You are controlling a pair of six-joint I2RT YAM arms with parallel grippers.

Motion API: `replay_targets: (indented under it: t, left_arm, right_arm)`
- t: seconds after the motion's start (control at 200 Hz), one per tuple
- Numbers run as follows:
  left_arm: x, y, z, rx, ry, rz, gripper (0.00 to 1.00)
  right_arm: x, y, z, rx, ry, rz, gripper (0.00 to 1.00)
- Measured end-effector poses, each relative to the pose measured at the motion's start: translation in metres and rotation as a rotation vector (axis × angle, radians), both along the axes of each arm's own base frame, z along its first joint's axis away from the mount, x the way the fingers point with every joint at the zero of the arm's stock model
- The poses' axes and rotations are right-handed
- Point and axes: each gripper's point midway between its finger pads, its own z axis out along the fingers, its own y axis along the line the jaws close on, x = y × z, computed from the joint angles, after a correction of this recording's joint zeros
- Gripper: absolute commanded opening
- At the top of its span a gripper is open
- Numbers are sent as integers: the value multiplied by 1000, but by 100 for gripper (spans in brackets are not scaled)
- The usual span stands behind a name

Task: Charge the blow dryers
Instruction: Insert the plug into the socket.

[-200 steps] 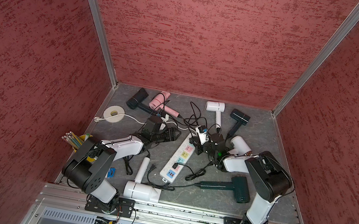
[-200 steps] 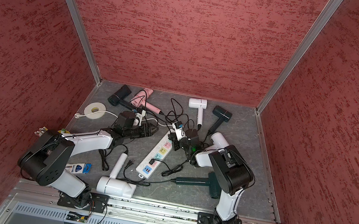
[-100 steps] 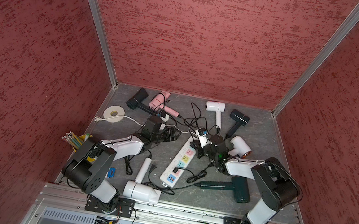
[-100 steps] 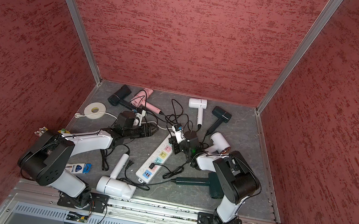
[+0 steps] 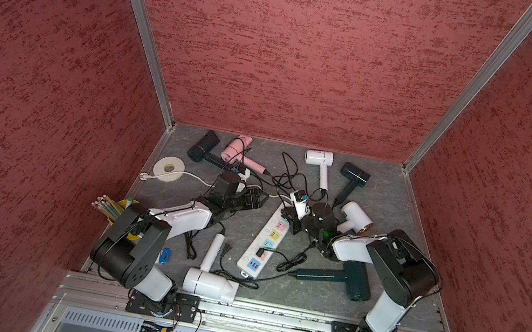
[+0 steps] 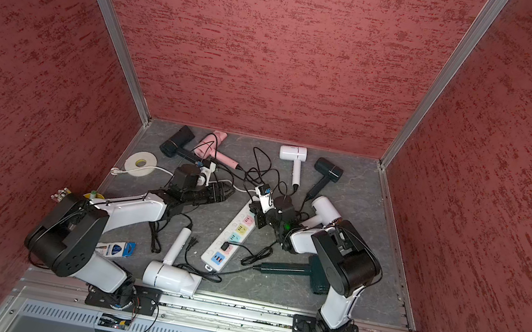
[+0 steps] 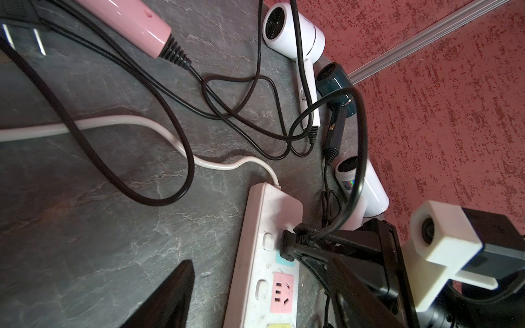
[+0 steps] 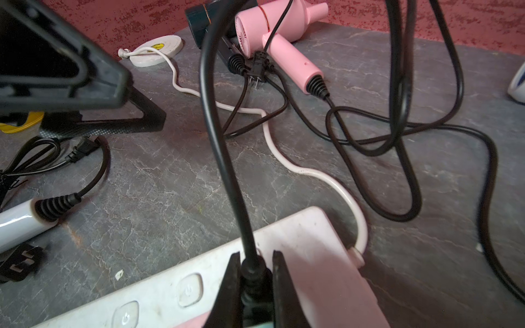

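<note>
Several blow dryers lie on the grey floor. Black, pink, white and navy ones are at the back. Another white one lies beside my right arm. A dark green one and a white one are nearer the front. My right gripper is shut on a black plug, upright on the light-blue end socket of the white power strip; its prongs are hidden. My left gripper is open and empty, just left of the strip's far end.
A second black plug sits in the strip further along. Loose black cords tangle behind the strip's far end. A tape roll, a yellow pencil cup and a blue packet lie along the left wall.
My right arm has moved only slightly, and its gripper still holds the plug at the strip's far end. The left arm has not moved.
</note>
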Motion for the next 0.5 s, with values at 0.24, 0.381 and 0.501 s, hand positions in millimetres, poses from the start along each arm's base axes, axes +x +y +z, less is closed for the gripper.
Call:
replay_targets:
  t: [0.24,0.381,0.501]
  left_arm:
    - [0,0,0,0,0,0,75]
    - [0,0,0,0,0,0,75]
    - [0,0,0,0,0,0,75]
  right_arm:
    - [-10,-8,3,9,35,-34,15]
    - [-8,-4,3,-10,64,-23,21]
    - [-10,-5,-5,-51,109,-18,25]
